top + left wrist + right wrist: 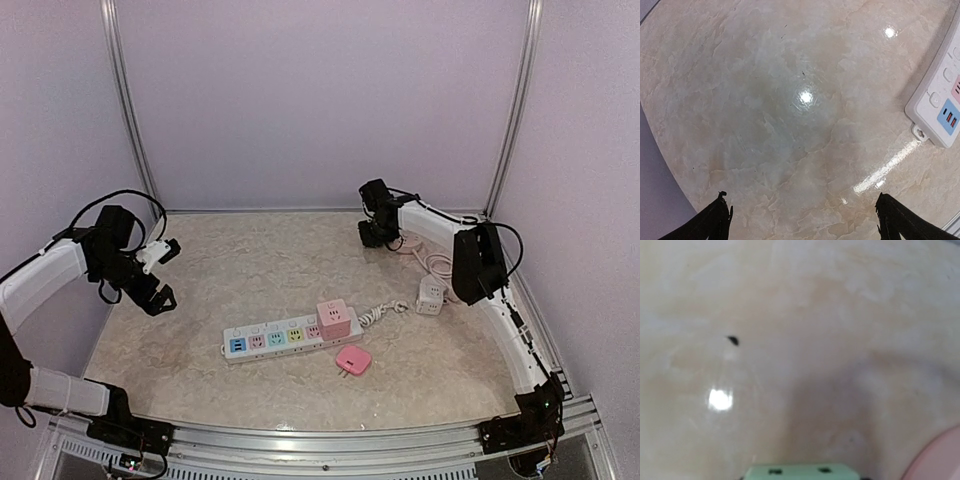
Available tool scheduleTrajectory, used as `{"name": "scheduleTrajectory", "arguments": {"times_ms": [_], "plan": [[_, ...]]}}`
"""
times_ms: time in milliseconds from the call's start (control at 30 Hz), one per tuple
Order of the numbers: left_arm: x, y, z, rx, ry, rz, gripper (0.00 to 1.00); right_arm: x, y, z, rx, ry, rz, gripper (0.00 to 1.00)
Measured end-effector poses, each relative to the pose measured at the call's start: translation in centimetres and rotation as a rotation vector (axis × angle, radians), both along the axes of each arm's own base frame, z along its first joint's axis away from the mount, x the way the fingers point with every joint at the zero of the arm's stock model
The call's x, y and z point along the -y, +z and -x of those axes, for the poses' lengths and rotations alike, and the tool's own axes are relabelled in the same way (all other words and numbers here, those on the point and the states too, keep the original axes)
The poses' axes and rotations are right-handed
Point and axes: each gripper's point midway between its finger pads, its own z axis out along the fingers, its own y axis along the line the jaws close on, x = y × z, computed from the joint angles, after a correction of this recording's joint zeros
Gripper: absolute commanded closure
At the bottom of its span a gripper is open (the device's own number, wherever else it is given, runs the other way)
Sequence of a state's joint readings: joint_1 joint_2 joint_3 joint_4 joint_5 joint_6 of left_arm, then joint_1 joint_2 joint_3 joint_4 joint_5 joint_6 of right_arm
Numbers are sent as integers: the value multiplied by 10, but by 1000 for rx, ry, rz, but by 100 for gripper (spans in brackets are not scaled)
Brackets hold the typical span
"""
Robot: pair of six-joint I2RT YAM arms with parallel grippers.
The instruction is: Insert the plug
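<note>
- Two claws in view, only the left one off the task parts.
- Left claw [801,200]: released, fingers [715,220] spread wide with only bare counter [250,265] between them. It hangs above the counter's left side, beyond the left end of the power strip [270,339].
- Right claw [376,236]: reached out to the far back of the counter, well apart from the strip. It's clenched on something (though it's only a dark blob from above).
- Right wrist view: a mint-green piece [800,471] with two small dark slots sits at the bottom edge. It's being grasped. A blurred pink edge [940,460] shows at the lower right corner.
- Pink plug [352,360]: lies flat on the counter just in front of the strip's right end, not touching it, not inserted.
- Strip lies at a slight angle mid-counter, with a pink cube adapter [333,317] seated on its right end.
- Coiled white cord [378,314] runs off the strip's right end.
- White cube [430,296] sits on the counter to the right, near the right arm.
</note>
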State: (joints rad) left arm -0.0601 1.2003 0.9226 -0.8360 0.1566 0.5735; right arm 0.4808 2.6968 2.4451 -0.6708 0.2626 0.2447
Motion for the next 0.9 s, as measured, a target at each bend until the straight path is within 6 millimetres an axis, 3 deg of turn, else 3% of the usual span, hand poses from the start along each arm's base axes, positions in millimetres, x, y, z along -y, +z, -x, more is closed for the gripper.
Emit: {"name": "scheduleTrajectory", "arguments": {"times_ms": [33,233,333,433,533,600,700,767,900], "plan": [[0,0,0,0,0,0,1,0,1,0,-1,-6,-7,100],[0,1,1,-3,1,0,1,-1,5,15,-38,9,-28,100],[-3,15,-1,5,5,5,1,-6,26,36,-11,84,-25,100],[-7,52,-12,67,5,9,1,-32,87,73,139,227,-38,100],[-8,97,-19,162,-10,6,1,-90,188,133,440,416,-122,100],[-6,130,-19,229,-24,17,1,-129,260,184,663,535,-213,100],[3,193,-13,349,-36,72,1,-178,342,258,920,675,-346,100],[10,229,-6,420,-37,118,4,-195,370,289,1027,725,-394,100],[42,285,21,534,-101,227,11,-228,389,333,1151,800,-408,100]]}}
